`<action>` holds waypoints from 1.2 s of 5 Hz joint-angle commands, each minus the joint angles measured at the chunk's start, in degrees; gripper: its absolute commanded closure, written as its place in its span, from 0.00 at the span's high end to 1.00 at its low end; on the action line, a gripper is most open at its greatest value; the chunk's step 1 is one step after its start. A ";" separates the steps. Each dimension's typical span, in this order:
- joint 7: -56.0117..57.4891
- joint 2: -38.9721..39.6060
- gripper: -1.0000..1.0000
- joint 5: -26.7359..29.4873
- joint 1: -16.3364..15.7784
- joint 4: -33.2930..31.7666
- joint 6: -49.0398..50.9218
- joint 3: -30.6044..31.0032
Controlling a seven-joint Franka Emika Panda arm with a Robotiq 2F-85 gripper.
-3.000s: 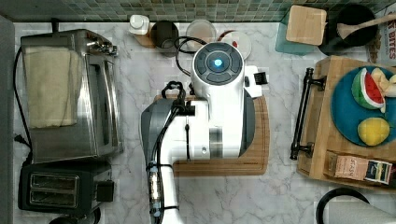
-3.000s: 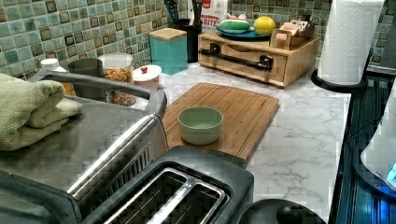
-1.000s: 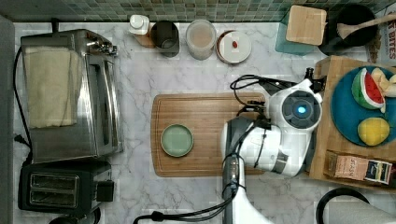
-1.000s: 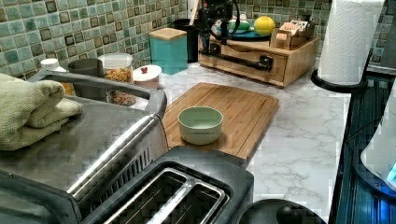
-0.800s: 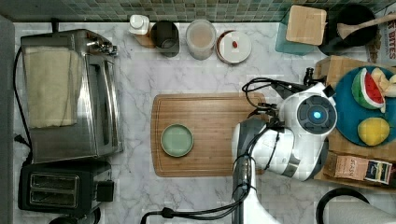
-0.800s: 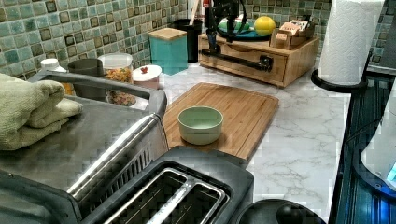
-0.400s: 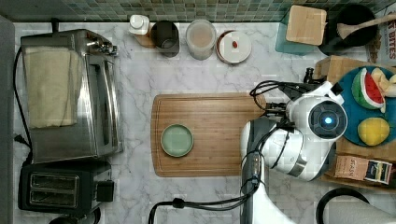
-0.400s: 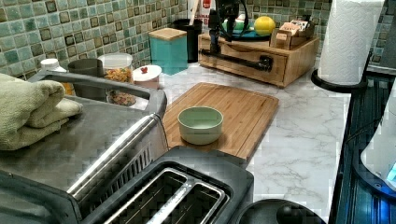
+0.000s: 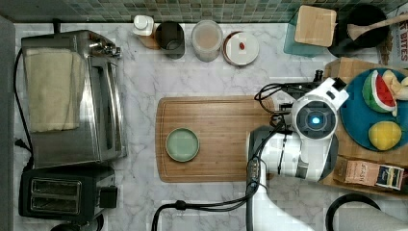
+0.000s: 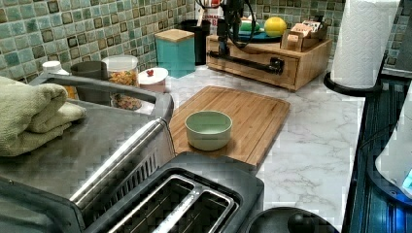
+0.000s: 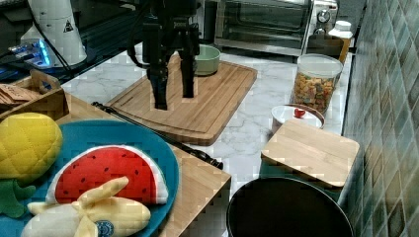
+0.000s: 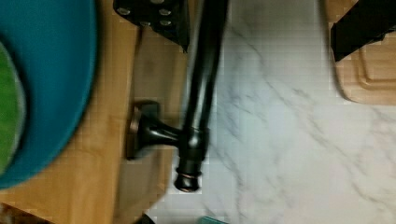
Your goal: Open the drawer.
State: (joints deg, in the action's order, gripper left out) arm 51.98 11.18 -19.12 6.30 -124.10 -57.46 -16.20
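A pale green ceramic bowl [image 10: 209, 129] sat on the flat bamboo cutting board [image 10: 243, 116]. Beyond it, the black two-fingered gripper [image 11: 173, 94] hung spread wide and empty above the long black metal bar handle [image 12: 198, 88] of the light bamboo-wood drawer [image 10: 252, 65], which appeared closed. Gripping and pulling remained; bare marble counter [image 10: 311, 145] before the drawer offered room.

A green bowl [image 9: 182, 144] sits on the cutting board [image 9: 226, 120] on the marble desk [image 9: 139, 96]; a toaster oven [image 9: 72, 96] carries a folded towel [image 9: 48, 89], a toaster [image 9: 62, 195] beside it.
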 commanded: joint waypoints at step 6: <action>-20.35 6.67 1.00 -4.55 -1.51 -2.64 -5.72 -7.28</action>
State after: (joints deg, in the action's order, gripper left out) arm 34.97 15.55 -18.98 4.25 -126.01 -64.12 -19.85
